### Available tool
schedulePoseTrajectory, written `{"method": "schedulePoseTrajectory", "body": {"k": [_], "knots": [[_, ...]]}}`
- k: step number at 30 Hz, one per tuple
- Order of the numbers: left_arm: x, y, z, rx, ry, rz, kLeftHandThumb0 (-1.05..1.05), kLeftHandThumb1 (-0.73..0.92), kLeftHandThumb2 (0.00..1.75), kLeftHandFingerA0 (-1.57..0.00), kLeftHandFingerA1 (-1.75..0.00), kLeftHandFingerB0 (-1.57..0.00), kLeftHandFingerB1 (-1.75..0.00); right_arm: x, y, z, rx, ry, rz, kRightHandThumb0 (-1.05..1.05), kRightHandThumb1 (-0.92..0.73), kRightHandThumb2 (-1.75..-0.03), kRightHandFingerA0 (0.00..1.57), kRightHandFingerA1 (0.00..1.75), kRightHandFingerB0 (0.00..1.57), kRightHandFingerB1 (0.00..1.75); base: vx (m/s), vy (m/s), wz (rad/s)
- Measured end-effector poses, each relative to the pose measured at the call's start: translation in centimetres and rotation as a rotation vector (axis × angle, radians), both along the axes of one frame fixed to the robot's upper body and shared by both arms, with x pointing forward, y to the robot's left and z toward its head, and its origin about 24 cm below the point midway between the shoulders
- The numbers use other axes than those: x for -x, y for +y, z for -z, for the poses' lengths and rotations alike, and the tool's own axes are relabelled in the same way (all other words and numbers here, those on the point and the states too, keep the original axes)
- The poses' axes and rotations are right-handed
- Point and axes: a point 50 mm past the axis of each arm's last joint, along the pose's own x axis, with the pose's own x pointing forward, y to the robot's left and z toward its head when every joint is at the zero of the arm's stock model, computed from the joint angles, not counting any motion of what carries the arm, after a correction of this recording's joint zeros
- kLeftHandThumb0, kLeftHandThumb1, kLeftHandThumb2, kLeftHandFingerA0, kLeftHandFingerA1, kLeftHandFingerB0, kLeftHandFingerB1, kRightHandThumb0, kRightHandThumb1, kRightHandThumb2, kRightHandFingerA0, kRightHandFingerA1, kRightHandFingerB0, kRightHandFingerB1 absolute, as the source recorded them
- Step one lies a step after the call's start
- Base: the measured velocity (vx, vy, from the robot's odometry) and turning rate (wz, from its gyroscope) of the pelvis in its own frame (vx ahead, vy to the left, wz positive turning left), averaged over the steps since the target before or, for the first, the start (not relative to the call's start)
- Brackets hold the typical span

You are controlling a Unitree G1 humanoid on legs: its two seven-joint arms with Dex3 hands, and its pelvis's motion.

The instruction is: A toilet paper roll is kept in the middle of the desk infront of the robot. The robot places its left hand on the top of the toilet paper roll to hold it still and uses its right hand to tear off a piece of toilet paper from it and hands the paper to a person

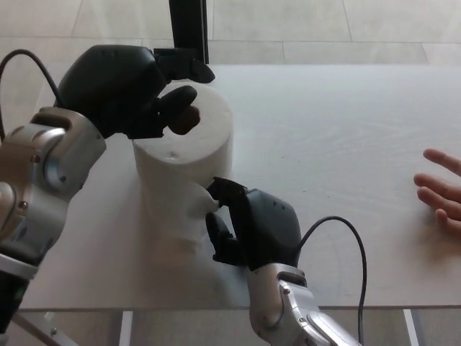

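Observation:
A white toilet paper roll (189, 155) stands upright in the middle of the pale desk (338, 144). My left hand (133, 90) hovers above the roll's top, fingers spread over the core hole. A loose sheet of toilet paper (176, 216) hangs down the roll's front. My right hand (248, 227) is at the roll's near side, its fingers closed on the edge of that sheet.
A person's open hand (439, 191) waits at the right edge, over the desk. A dark post (189, 29) rises behind the roll. A black cable (338, 245) loops from my right wrist.

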Motion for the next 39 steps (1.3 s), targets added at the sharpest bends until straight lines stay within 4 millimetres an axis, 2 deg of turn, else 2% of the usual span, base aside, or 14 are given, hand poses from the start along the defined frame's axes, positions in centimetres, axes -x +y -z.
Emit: {"method": "schedulePoseTrajectory", "body": {"k": [1, 2, 4, 5, 7, 8, 9, 10, 11, 21, 28, 31, 36, 39], "knots": [[0.0, 0.0, 0.1, 0.001, 0.002, 0.0, -0.53, 0.8, 0.65, -0.51, -0.51, -0.5, -0.45, 0.0, 0.1, 0.0, 0.001, -0.001, -0.005, -0.23, -0.5, -1.28, 1.11, 1.75, 0.94, 1.68, 0.0, 0.0, 0.0], [0.0, 0.0, 0.2, 0.002, 0.005, -0.001, -0.53, 0.8, 0.65, -0.51, -0.51, -0.5, -0.45, 0.1, 0.1, 0.0, 0.001, -0.001, -0.009, -0.23, -0.53, -1.28, 1.13, 1.75, 0.97, 1.75, 0.0, 0.0, 0.0], [0.1, 0.1, 0.3, 0.002, 0.01, -0.002, -0.53, 0.81, 0.65, -0.51, -0.52, -0.5, -0.46, 0.2, 0.3, 0.1, 0.002, -0.004, -0.021, -0.23, -0.53, -1.32, 1.14, 1.75, 1.03, 1.75, 0.0, 0.0, 0.0], [0.1, 0.1, 0.4, 0.002, 0.011, -0.003, -0.53, 0.81, 0.65, -0.52, -0.5, -0.5, -0.46, 0.2, 0.4, 0.1, -0.001, -0.007, -0.025, -0.37, -0.59, -1.34, 1.34, 1.54, 1.24, 1.5, 0.0, 0.0, 0.0], [0.1, 0.2, 0.5, 0.004, 0.014, -0.007, -0.53, 0.81, 0.65, -0.52, -0.5, -0.5, -0.46, 0.3, 0.5, 0.0, -0.019, -0.013, -0.038, -0.37, -0.59, -1.34, 1.34, 1.54, 1.24, 1.5, 0.0, 0.0, 0.0], [0.1, 0.3, 0.6, 0.005, 0.015, -0.01, -0.53, 0.82, 0.65, -0.52, -0.49, -0.5, -0.46, 0.3, 0.5, 0.0, -0.028, -0.015, -0.044, -0.29, -0.53, -1.4, 1.13, 1.75, 0.99, 1.75, 0.0, 0.0, 0.0], [0.1, 0.3, 0.7, 0.006, 0.018, -0.012, -0.53, 0.81, 0.65, -0.52, -0.49, -0.5, -0.46, 0.3, 0.5, 0.0, -0.035, -0.015, -0.047, -0.28, -0.52, -1.41, 1.13, 1.75, 1.0, 1.75, 0.0, 0.0, 0.0], [0.1, 0.4, 0.8, 0.007, 0.021, -0.016, -0.53, 0.82, 0.65, -0.52, -0.49, -0.5, -0.46, 0.3, 0.5, 0.0, -0.047, -0.015, -0.049, -0.39, -0.59, -1.34, 1.32, 1.53, 1.21, 1.49, 0.0, 0.0, 0.0], [0.1, 0.5, 0.9, 0.008, 0.025, -0.02, -0.52, 0.81, 0.64, -0.52, -0.49, -0.51, -0.46, 0.3, 0.5, -0.1, -0.058, -0.015, -0.05, -0.26, -0.47, -1.49, 1.11, 1.75, 1.0, 1.75, 0.0, 0.0, 0.0], [0.2, 0.7, 1.6, 0.013, 0.041, -0.031, -0.51, 0.81, 0.64, -0.52, -0.49, -0.51, -0.46, -0.4, -1.2, -0.2, -0.188, 0.016, 0.037, -0.48, -0.48, -1.55, 1.28, 1.75, 1.17, 1.71, 0.0, 0.0, 0.0], [0.3, 0.6, 1.7, 0.019, 0.043, -0.028, -0.54, 0.82, 0.65, -0.52, -0.52, -0.49, -0.46, -1.4, -3.5, -0.4, -0.313, 0.051, 0.155, -0.46, -0.52, -1.42, 1.23, 1.75, 1.03, 1.75, 0.0, 0.0, 0.0], [0.3, 0.6, 1.7, 0.019, 0.043, -0.028, -0.54, 0.83, 0.65, -0.51, -0.52, -0.48, -0.45, -1.8, -4.5, -0.6, -0.368, 0.059, 0.208, -0.48, -0.6, -1.44, 1.3, 1.75, 1.13, 1.66, 0.0, 0.0, 0.0], [0.3, 0.6, 1.7, 0.019, 0.043, -0.027, -0.54, 0.83, 0.65, -0.52, -0.51, -0.5, -0.46, -2.5, -6.1, -1.2, -0.468, 0.059, 0.292, -0.49, -0.56, -1.39, 1.24, 1.75, 1.01, 1.75, 0.0, 0.0, 0.0], [0.3, 0.6, 1.7, 0.019, 0.043, -0.027, -0.55, 0.84, 0.66, -0.53, -0.53, -0.51, -0.47, -2.9, -7.1, -1.9, -0.546, 0.048, 0.342, -0.49, -0.6, -1.43, 1.29, 1.75, 1.1, 1.66, 0.0, 0.0, 0.0]]}}
